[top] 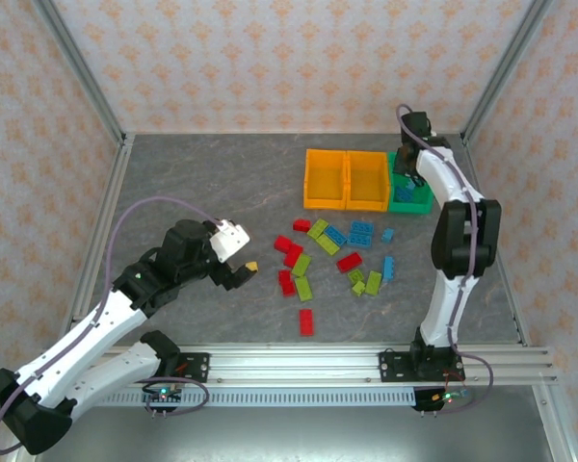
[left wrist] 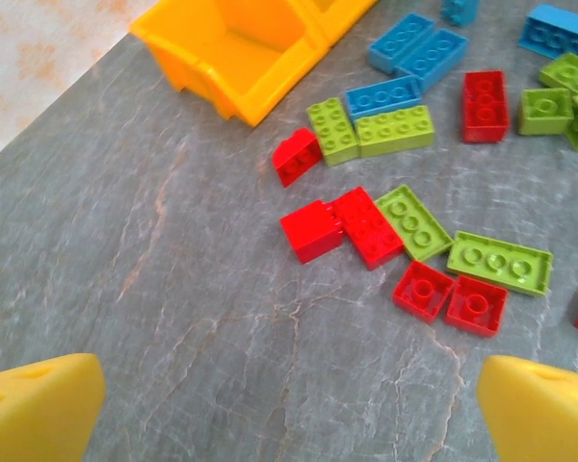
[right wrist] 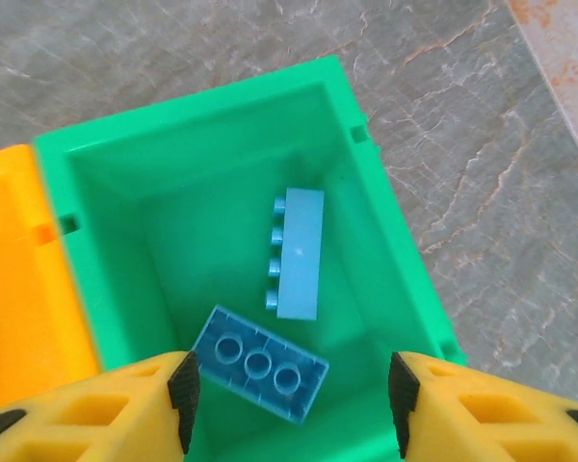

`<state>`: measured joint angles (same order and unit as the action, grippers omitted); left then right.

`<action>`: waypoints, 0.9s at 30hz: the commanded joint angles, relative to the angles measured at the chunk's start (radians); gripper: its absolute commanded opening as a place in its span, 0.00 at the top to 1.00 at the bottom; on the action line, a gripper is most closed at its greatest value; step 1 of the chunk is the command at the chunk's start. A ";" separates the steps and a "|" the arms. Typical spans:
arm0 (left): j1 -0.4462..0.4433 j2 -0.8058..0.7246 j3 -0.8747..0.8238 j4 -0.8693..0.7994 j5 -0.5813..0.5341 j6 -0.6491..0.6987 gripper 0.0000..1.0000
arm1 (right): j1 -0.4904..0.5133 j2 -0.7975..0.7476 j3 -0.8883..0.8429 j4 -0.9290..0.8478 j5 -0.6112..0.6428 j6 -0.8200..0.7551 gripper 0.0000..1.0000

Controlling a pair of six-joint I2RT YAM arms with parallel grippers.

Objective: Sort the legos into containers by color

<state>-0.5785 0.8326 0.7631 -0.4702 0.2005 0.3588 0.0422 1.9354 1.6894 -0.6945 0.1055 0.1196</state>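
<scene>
Yellow fingers (right wrist: 77,414) of my right gripper (right wrist: 289,409) are spread and cut off at the frame's bottom, over the green bin (right wrist: 106,279) — two blue bricks (right wrist: 299,252) lie inside. I see my left gripper (left wrist: 289,409) spread too, empty, to the left of loose red, lime and blue legos (left wrist: 366,226) on the table (left wrist: 173,289) near the orange bins (top: 325,203).

Peach patterned walls (top: 270,58) are enclosing the grey marbled bench (top: 202,183), aluminium posts (top: 82,72) framing its corners.

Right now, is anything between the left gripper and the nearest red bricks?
Nothing visible. The left gripper is open, and bare table lies between it and the red bricks. A green brick sits right beside them.
</scene>
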 commanded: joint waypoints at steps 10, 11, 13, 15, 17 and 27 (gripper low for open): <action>-0.003 0.321 0.260 -0.137 -0.283 -0.883 0.09 | 0.178 -0.792 -0.585 -0.112 -0.515 0.325 0.34; -0.003 0.344 0.248 -0.102 -0.257 -0.957 0.09 | 0.229 -0.835 -0.622 -0.116 -0.506 0.360 0.34; -0.004 0.412 0.218 -0.007 -0.189 -1.072 0.07 | 0.342 -0.913 -0.705 -0.105 -0.507 0.441 0.32; -0.010 0.500 0.224 0.047 -0.141 -1.131 0.05 | 0.433 -0.953 -0.763 -0.088 -0.518 0.512 0.29; -0.023 0.601 0.266 0.039 -0.146 -1.148 0.04 | 0.505 -0.977 -0.791 -0.082 -0.508 0.560 0.27; -0.037 0.937 0.416 0.041 -0.132 -1.259 0.03 | 0.617 -1.032 -0.847 -0.068 -0.422 0.612 0.19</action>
<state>-0.6071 1.7531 1.1351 -0.4507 0.0708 -0.8249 0.6548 0.9142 0.8551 -0.7631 -0.3603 0.7067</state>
